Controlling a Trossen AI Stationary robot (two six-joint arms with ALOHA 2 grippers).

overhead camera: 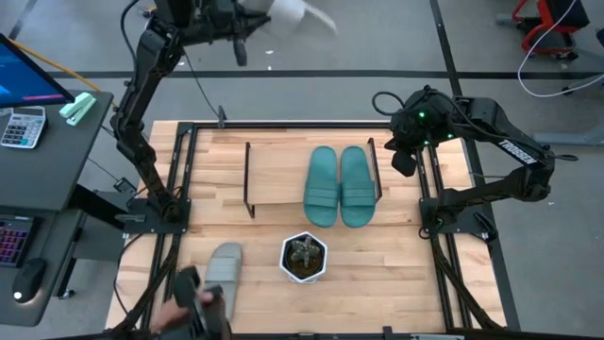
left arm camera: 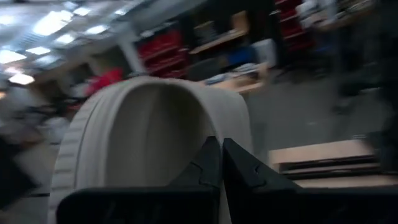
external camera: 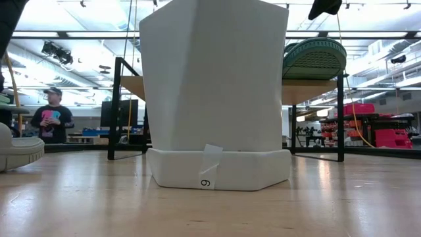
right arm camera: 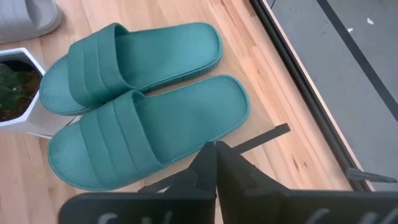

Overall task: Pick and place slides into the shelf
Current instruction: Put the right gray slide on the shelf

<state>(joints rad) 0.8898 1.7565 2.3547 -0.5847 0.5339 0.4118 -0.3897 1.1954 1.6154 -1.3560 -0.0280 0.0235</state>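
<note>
At the near edge of the tabletop (overhead camera: 396, 283) a person's bare hand (overhead camera: 193, 307) with a dark device reaches in beside a grey slide (overhead camera: 225, 269) lying flat there; whether the hand touches it I cannot tell. Just beside that slide, toward the middle, stands the white pot (overhead camera: 304, 257) with its plant, which fills most of the low view. Behind the pot sits the shelf (overhead camera: 283, 175), its board between thin dark side frames. The two teal slides (overhead camera: 340, 185) lie side by side on the right half of the board, touching each other, while the left half is bare wood. The right gripper (overhead camera: 401, 156) hangs just off the shelf's right end, above the tabletop's edge, its jaws clenched on nothing, and its wrist view looks down on the teal pair. Farthest off, past the far left corner of the tabletop, the left arm is raised high, and the left gripper (overhead camera: 241, 42) has its jaws clenched on the second grey slide (left arm camera: 149, 143), whose sole rim arches across the left wrist view. A person (external camera: 51, 117) stands in the room beyond.
</note>
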